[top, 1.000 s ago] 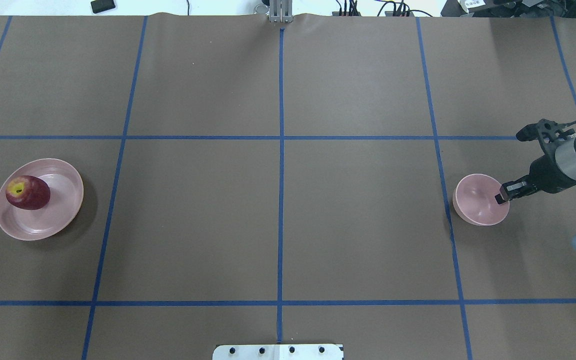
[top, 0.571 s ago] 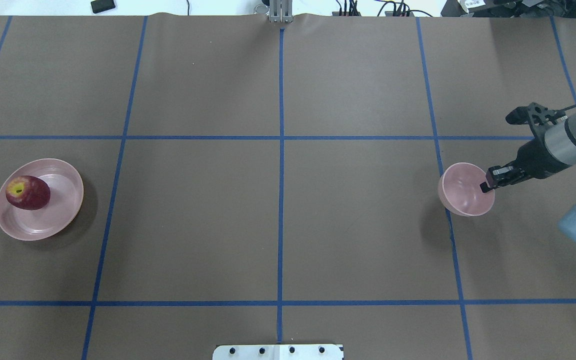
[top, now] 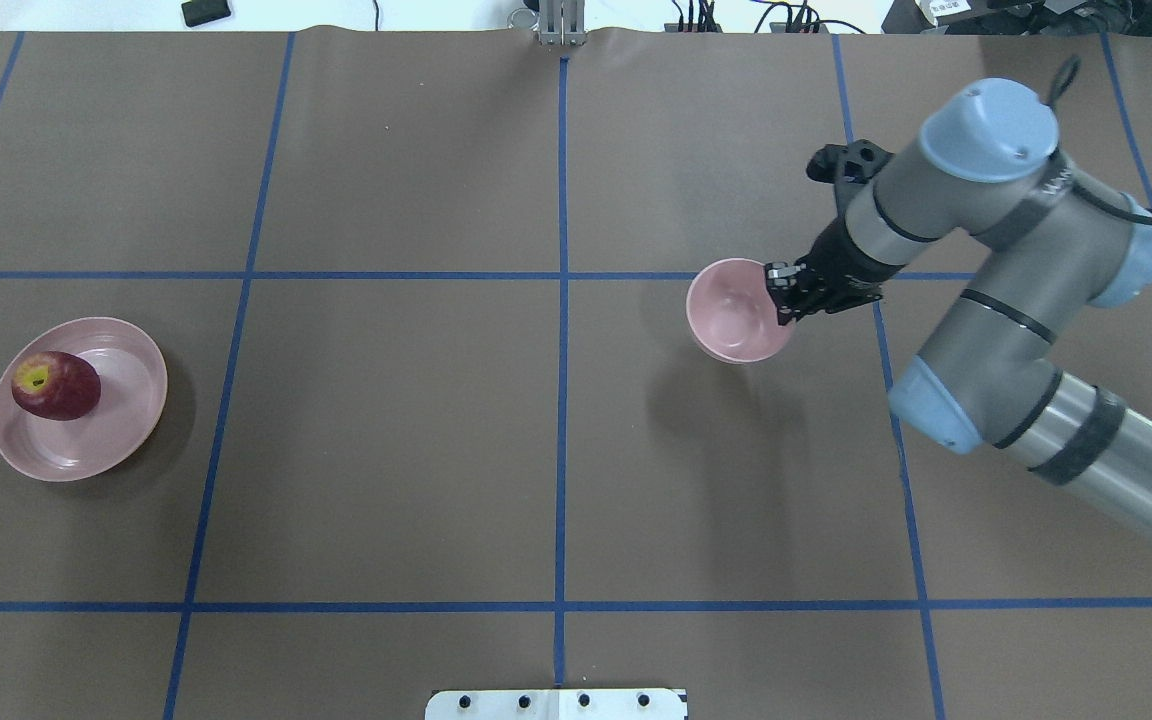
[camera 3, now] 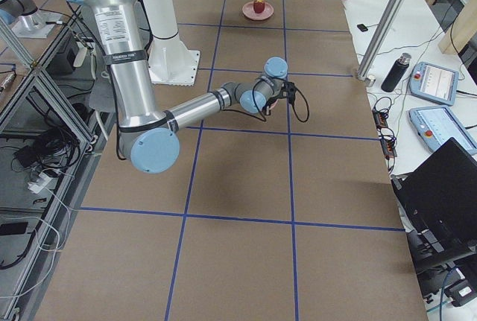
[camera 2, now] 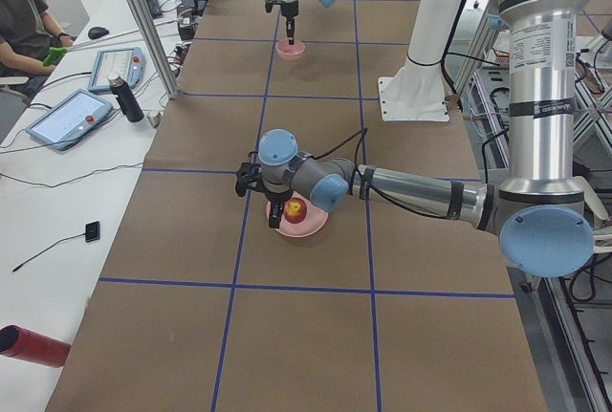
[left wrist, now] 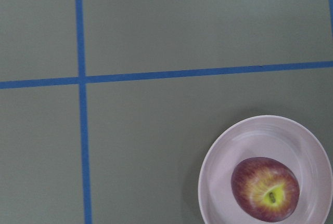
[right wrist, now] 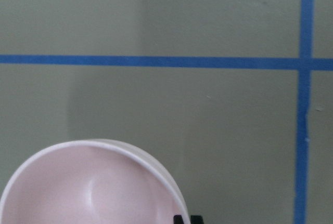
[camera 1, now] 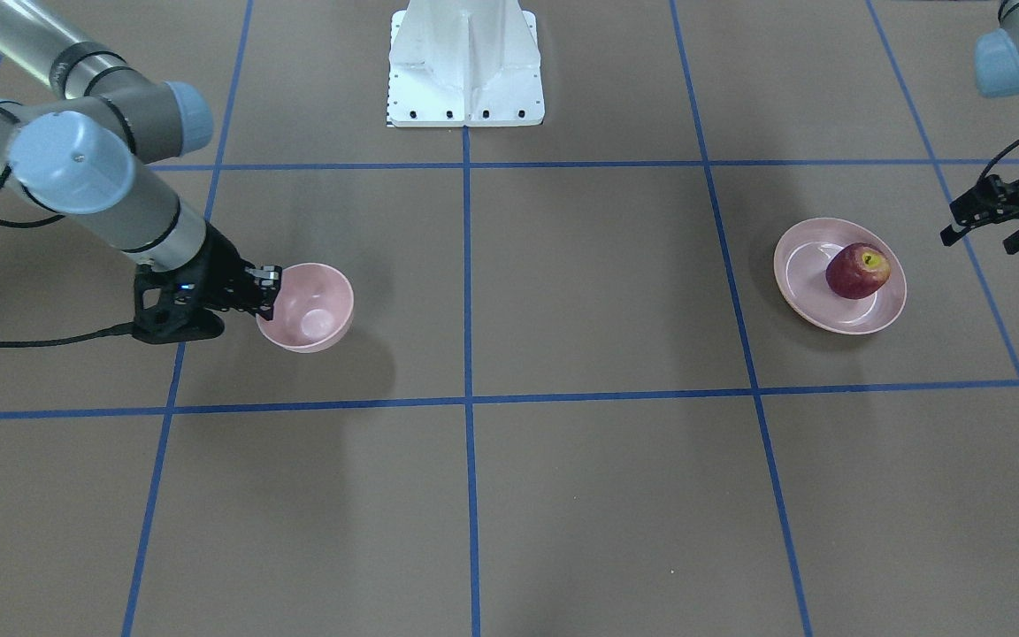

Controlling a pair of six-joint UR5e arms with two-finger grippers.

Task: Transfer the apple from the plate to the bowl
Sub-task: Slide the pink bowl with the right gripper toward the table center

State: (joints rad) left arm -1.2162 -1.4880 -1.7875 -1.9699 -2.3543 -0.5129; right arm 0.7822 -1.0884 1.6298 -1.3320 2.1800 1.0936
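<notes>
Grip check: right gripper (top: 784, 296) is clamped on the near-side rim of the small, deep pale pink bowl (top: 733, 312), 1 finger inside the wall and 1 outside, which the right wrist view confirms at its bottom edge. The bowl hangs tilted and clear of the brown paper-covered table (top: 386, 450); its shadow falls offset on the paper below it, so it is judged airborne, just right of the centre blue tape line (top: 562, 400). The dark red apple with a yellow stem patch (top: 56, 385) lies in the wide, shallow pale pink plate (top: 126, 440) at the far left end, well apart from the bowl. The left gripper (camera 1: 978, 241) hovers near the plate on its outer side, fingers apparently spread and holding nothing; its wrist camera looks down on apple and plate. Likely reasoning: plate and bowl start at opposite ends, each within reach of 1 arm only, so the bowl is brought toward the middle for a short apple transfer. A rim pinch suits the thin wall. Risk: the tilted bowl could slip or rock when set down.
</notes>
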